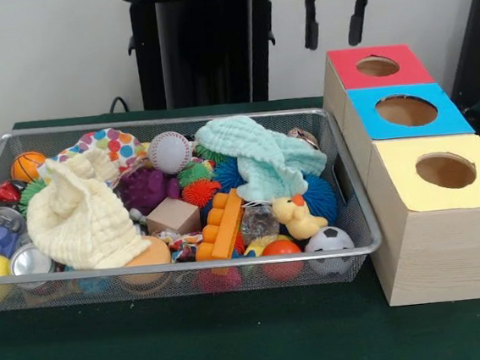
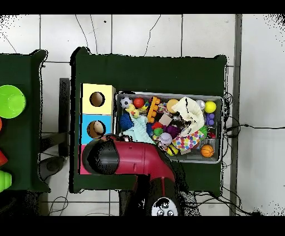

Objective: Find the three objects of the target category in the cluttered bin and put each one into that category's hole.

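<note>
The wire mesh bin (image 1: 189, 268) sits on the green table, full of toys; it also shows in the overhead view (image 2: 167, 93). A yellow rubber duck (image 1: 297, 217) with an orange beak lies near its front right, beside a soccer ball. I cannot pick out other yellow-orange figures. The red-topped box's hole (image 1: 377, 66) is at the back of a row of boxes to the right of the bin. My gripper (image 1: 336, 26) hangs open and empty above and behind that box. In the overhead view my arm (image 2: 103, 157) covers the red box and the gripper.
Blue-topped box (image 1: 406, 110) and yellow-topped box (image 1: 446, 170) stand in front of the red one. In the bin lie a cream cloth (image 1: 78, 217), mint cloth (image 1: 263, 156), baseball (image 1: 170, 151), orange brick (image 1: 221, 226), wooden cube (image 1: 173, 214) and spiky balls.
</note>
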Robot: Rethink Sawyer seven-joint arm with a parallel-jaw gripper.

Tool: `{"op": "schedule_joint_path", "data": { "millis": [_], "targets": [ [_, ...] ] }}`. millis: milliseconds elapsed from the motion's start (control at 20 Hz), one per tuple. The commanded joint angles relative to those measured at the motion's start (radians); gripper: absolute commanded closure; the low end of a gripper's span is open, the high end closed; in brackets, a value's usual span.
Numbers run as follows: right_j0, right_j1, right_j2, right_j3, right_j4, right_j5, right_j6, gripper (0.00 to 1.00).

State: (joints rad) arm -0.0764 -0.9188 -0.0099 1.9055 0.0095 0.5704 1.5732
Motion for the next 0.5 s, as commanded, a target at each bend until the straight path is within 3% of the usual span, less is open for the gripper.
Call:
{"op": "schedule_joint_path", "data": {
  "millis": [50, 250, 500],
  "targets": [
    [-0.105, 0.178, 0.091, -0.143, -0.025, -0.085, 0.041, 0.00],
    [-0.156, 0.233, 0.113, -0.163, -0.045, -0.132, 0.018, 0.00],
    [-0.214, 0.268, 0.146, -0.132, -0.060, -0.192, 0.010, 0.00]
  ]
}}
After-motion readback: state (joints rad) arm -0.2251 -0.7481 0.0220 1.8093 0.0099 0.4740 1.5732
